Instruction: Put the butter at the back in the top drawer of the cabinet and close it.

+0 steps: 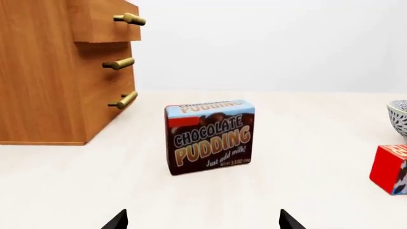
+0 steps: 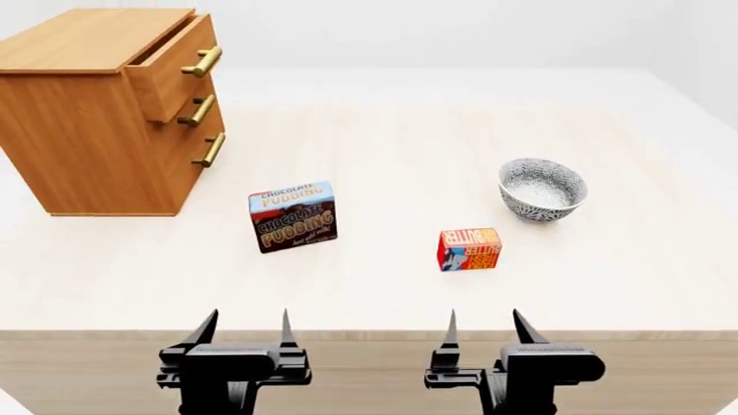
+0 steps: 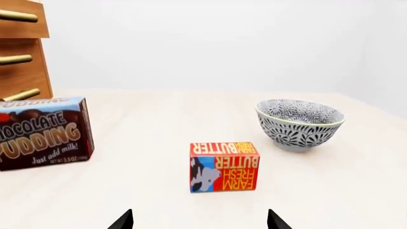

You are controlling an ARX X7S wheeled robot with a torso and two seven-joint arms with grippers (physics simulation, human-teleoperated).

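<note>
Both grippers (image 2: 245, 333) (image 2: 485, 333) open, empty, "FARM FRESH BUTTER" box (image 3: 224, 167), "CHOCOLATE PUDDING" box (image 1: 210, 137)

The cabinet (image 2: 92, 121) is finished in light-brown wood grain, and brass-coloured bar handles (image 2: 200, 111) are fitted to its drawers; the table (image 2: 381, 147) is surfaced in pale, faintly grained wood. The butter (image 3: 224, 167) is coloured red-orange with yellow and white lettering and a blue patch carrying a black-and-white figure. The pudding box (image 1: 210, 137) is printed in dark brown with blue and yellow lettering, and the bowl (image 3: 300, 124) is patterned in dark blue on white.
</note>
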